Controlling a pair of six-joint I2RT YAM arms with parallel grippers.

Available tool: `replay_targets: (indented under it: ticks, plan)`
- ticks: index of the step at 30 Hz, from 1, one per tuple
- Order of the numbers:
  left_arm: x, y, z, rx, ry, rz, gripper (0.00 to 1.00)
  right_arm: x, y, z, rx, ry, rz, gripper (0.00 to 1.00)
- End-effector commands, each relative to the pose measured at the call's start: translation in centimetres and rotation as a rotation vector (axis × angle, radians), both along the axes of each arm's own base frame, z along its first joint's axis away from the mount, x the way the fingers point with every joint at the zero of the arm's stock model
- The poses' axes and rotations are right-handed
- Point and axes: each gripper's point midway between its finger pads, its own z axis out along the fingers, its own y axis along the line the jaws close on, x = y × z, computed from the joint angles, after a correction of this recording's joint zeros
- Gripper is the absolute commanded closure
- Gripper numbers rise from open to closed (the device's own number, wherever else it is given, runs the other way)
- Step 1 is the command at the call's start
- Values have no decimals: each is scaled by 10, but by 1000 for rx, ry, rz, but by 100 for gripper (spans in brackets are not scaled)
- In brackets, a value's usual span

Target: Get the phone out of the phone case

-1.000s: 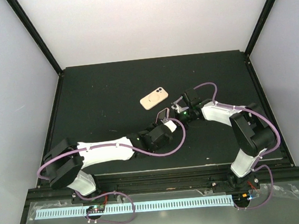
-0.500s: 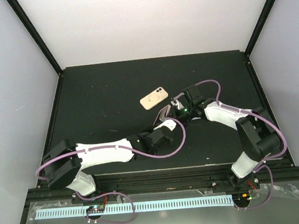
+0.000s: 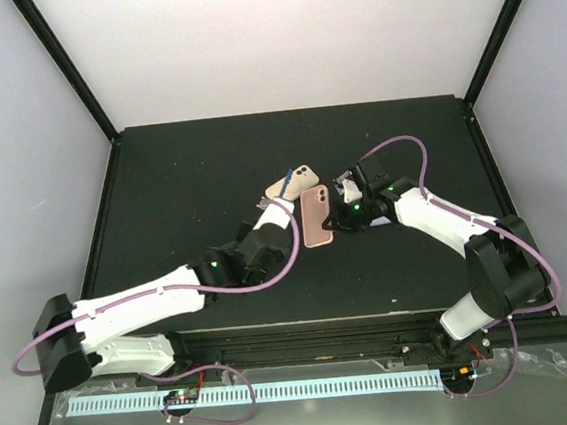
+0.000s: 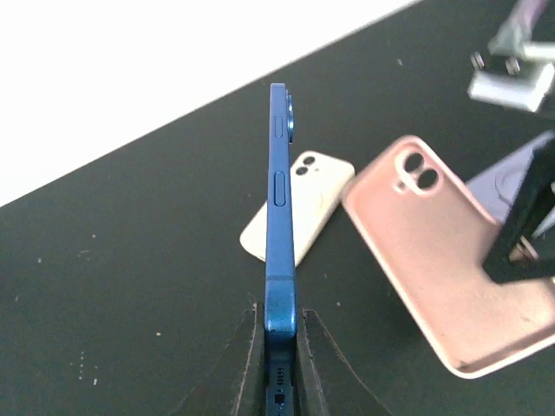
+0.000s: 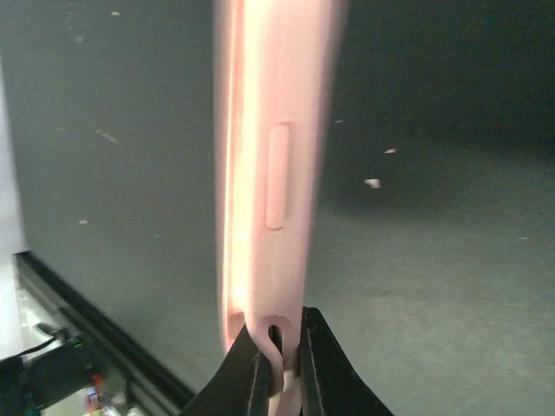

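My left gripper is shut on the bottom end of a blue phone, holding it on edge above the table; its tip shows in the top view. The pink phone case hangs empty and apart from the phone, just to its right. My right gripper is shut on the case's right long edge, pinching the thin wall. Both are held off the black table.
A cream phone or case lies flat on the table just behind the blue phone. The right gripper's body is close to the right of the pink case. The table's raised black rim runs along the front.
My left arm has stretched toward the far side, drawing the blue phone out and away from the pink case. My right gripper has kept hold of the case, which now faces up.
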Motion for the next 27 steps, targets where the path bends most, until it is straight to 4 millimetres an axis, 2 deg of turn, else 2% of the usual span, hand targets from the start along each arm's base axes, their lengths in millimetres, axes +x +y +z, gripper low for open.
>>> replay_targets:
  ticks: [1, 3, 6, 9, 10, 12, 15, 18, 20, 23, 27]
  plan:
    - [1, 14, 40, -151, -54, 57, 98, 9, -21, -6, -125, -65, -24, 99]
    - [0, 22, 40, -127, -68, 64, 98, 13, -21, 1, -104, -83, -21, 99]
    - [7, 46, 30, -13, -96, 140, 99, 30, -29, 24, -124, -195, -7, 99]
    - [18, 70, 11, 173, -123, 217, 98, 45, -47, 40, -78, -286, -9, 99]
    - [21, 81, 6, 243, -137, 263, 99, 51, -59, 45, -49, -313, -22, 99]
    - [27, 91, -5, 352, -144, 307, 98, 55, -72, 59, 13, -409, -5, 99]
    - [40, 87, -22, 476, -164, 305, 98, 63, -100, 70, -27, -527, -70, 99]
    - [54, 86, -45, 606, -155, 269, 98, 67, -116, 92, -40, -601, -86, 99]
    - [64, 89, -63, 644, -109, 238, 98, 66, -120, 103, -37, -629, -96, 99]
    - [76, 95, -87, 703, -38, 199, 98, 61, -119, 106, -15, -642, -93, 99]
    - [86, 105, -102, 788, -2, 209, 98, 58, -121, 103, -1, -634, -92, 99]
